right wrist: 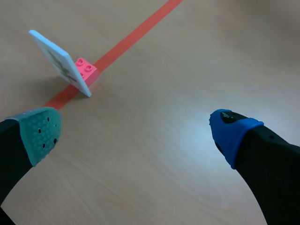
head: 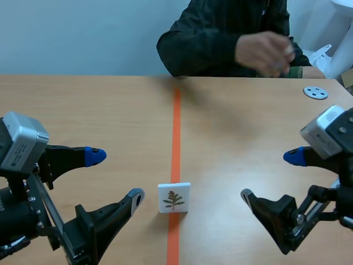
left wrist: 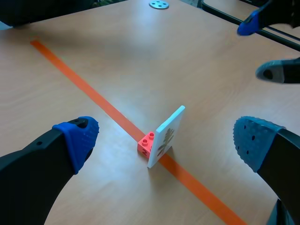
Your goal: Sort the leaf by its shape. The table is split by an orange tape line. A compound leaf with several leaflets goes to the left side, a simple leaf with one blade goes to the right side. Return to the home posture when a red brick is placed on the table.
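While both arms flank the orange tape line (head: 176,127), we see the left gripper (head: 115,176) and right gripper (head: 270,175) spread wide, holding nothing; the compound leaf card (head: 174,197) stands upright on the line between them, backed by a red block (left wrist: 146,143).

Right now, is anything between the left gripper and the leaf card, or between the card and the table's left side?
Nothing visible. Only bare table lies between the open left gripper and the leaf card on the tape line, and between the card and the left side. The red brick sits against the card's back.
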`<state>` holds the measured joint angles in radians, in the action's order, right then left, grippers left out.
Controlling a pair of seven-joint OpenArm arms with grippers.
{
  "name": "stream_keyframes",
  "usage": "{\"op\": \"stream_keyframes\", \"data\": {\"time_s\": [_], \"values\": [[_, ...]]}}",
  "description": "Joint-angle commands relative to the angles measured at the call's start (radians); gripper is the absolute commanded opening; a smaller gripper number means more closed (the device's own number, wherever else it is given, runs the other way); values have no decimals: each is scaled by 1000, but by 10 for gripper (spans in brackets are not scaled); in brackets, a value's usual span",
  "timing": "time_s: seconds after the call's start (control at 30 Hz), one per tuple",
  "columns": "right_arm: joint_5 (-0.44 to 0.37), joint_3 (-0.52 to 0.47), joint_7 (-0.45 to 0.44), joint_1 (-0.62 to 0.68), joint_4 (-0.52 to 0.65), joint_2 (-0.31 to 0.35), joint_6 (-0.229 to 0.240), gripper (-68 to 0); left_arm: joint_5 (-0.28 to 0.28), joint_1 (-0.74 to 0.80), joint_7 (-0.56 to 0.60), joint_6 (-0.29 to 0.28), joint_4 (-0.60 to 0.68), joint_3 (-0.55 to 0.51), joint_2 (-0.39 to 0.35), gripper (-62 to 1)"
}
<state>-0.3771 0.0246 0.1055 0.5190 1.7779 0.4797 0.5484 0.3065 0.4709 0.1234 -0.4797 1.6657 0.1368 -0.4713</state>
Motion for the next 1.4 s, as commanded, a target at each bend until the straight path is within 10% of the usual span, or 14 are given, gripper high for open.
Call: {"op": "stream_keyframes", "data": {"time_s": [0.0, 0.27, 0.8, 1.23, 1.37], "values": [[-5, 18, -29, -38, -15, 13, 16, 4, 10, -3, 14, -2, 4, -3, -3, 8], [5, 188, -101, -177, -160, 12, 25, 4, 10, -3, 14, -2, 4, -3, -3, 8], [277, 509, -395, -435, -512, -89, 13, 4, 10, -3, 14, -2, 3, -3, -3, 8], [352, 612, -483, -488, -603, -145, -85, 4, 10, -3, 14, -2, 3, -3, -3, 8], [352, 625, -482, -488, -608, -145, -92, -182, 10, -3, 14, -2, 3, -3, -3, 8]]}}
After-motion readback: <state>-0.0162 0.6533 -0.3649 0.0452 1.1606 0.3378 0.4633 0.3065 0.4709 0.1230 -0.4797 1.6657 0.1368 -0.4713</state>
